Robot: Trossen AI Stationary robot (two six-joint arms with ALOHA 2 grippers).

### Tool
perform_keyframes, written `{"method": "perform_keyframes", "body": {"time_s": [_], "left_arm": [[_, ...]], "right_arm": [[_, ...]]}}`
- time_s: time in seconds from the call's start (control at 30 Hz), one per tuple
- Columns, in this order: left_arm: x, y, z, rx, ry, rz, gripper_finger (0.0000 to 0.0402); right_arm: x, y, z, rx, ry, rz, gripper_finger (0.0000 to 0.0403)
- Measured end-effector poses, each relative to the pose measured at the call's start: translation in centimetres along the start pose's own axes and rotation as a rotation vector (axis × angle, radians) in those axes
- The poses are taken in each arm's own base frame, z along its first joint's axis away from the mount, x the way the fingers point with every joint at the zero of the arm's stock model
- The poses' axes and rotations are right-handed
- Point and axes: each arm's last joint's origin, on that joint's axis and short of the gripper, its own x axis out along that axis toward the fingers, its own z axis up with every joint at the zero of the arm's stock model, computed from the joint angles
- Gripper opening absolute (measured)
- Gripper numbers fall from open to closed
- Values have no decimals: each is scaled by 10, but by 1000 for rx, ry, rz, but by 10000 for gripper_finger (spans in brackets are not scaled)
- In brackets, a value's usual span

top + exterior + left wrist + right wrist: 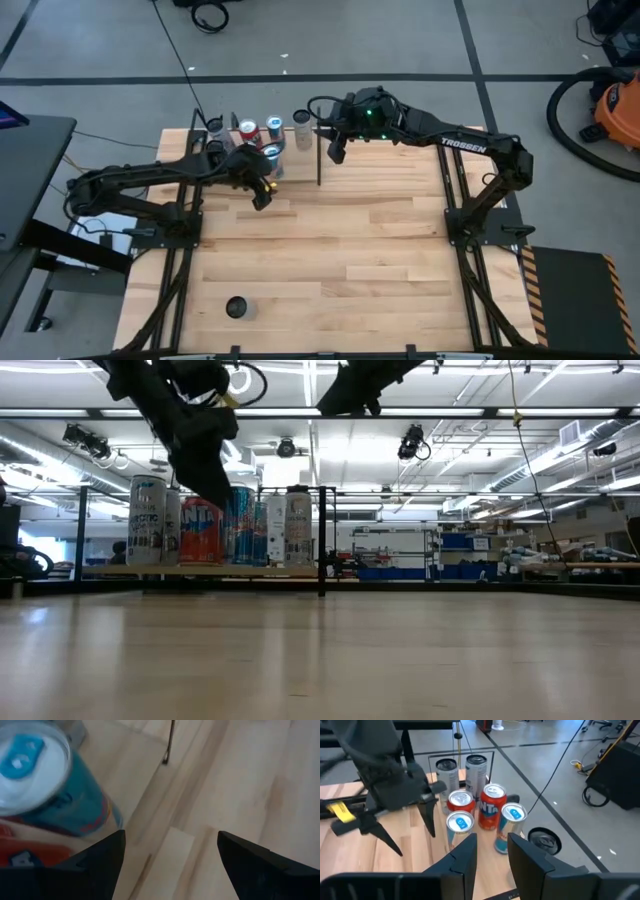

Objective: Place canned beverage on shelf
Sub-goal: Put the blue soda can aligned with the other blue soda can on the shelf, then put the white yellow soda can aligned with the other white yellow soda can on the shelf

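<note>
Several canned beverages stand upright on the shelf [298, 166] at the table's far left: a grey one [214, 128], a red one [248, 131], a silver one [303, 130] and a blue one with a white top [271, 155]. My left gripper [262, 195] hangs open just on the near side of the blue can [45, 785], slanting down, with only bare wood between its fingers. My right gripper [337, 150] is partly open and empty, raised over the shelf's right end, and looks down on the cans [485, 810].
A thin black upright rod [319, 160] marks the shelf's right near corner. The shelf board [250, 571] sits a little above the tabletop. A dark round thing [236, 307] stands near the table's front left. Black frame rails run along both sides.
</note>
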Motion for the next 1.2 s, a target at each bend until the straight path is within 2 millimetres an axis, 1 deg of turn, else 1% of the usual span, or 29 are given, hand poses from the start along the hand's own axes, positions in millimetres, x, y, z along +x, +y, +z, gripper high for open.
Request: {"method": "perform_keyframes", "body": {"time_s": [0.23,0.43,0.73,0.97,1.1,1.2], "left_arm": [[16,7,2,-24,24,27,315],[21,14,1,-45,44,49,315],[26,23,4,-64,22,70,315],[27,21,5,-66,13,63,315],[27,14,5,-53,15,45,315],[23,8,5,-35,3,24,315]], "right_arm": [[0,0,0,-3,-4,9,116],[0,1,0,-5,-4,19,116],[0,1,0,-10,-4,20,116],[0,1,0,-10,-4,20,116],[0,1,0,-10,-4,20,116],[0,1,1,-10,-6,20,116]]}}
